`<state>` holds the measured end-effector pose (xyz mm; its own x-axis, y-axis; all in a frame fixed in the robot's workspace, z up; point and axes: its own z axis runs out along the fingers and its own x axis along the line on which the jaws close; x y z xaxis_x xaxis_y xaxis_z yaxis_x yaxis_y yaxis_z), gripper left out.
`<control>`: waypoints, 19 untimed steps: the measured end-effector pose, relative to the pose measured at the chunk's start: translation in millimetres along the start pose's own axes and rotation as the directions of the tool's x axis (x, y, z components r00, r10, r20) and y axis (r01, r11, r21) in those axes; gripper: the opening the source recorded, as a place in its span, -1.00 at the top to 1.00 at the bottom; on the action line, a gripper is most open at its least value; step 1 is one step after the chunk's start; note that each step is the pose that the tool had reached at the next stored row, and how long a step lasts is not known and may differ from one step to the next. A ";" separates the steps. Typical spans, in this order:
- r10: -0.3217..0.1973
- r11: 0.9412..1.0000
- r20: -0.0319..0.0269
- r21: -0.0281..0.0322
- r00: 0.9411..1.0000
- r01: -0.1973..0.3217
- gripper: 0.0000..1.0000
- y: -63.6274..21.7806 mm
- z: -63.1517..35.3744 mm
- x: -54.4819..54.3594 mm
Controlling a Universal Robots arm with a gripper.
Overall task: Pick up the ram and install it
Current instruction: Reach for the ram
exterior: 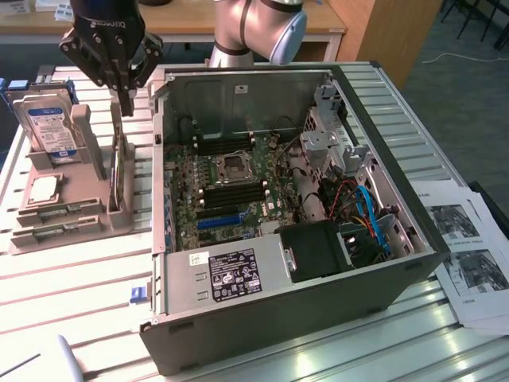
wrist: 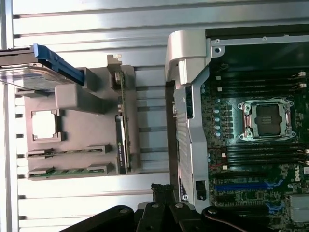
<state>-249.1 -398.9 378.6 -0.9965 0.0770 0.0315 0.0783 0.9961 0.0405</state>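
Note:
The ram point(wrist: 65, 171) is a thin green stick lying flat in the front slot of the grey parts tray point(wrist: 82, 121). A second similar stick point(wrist: 65, 152) lies in the slot beside it. In the exterior view the ram point(exterior: 49, 232) rests at the tray's near end, on that view's left. My gripper point(exterior: 127, 102) hangs over the gap between the tray and the computer case, well away from the ram. Its fingers are shut with nothing between them. The open computer case point(exterior: 278, 318) lies beside the tray, with black memory slots point(exterior: 238, 193) on its motherboard.
A green card point(wrist: 121, 145) stands on edge in the tray's upright holder, to the left of my gripper. A hard drive point(exterior: 49, 131) stands at the tray's back and a processor point(exterior: 44, 187) lies flat in it. The case wall point(wrist: 186, 121) rises between tray and motherboard. Papers point(exterior: 469, 255) lie on the exterior view's right.

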 end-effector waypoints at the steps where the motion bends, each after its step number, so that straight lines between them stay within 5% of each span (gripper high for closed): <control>1: 0.000 1.000 -0.002 0.000 1.000 0.000 0.80 -0.2 0.5 2.3; 19: 0.003 1.000 -0.043 0.004 0.999 -0.003 0.80 -4.0 9.8 46.2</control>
<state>-295.7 -398.8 370.1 -0.9942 0.0782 0.0744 0.0810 0.9961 0.0362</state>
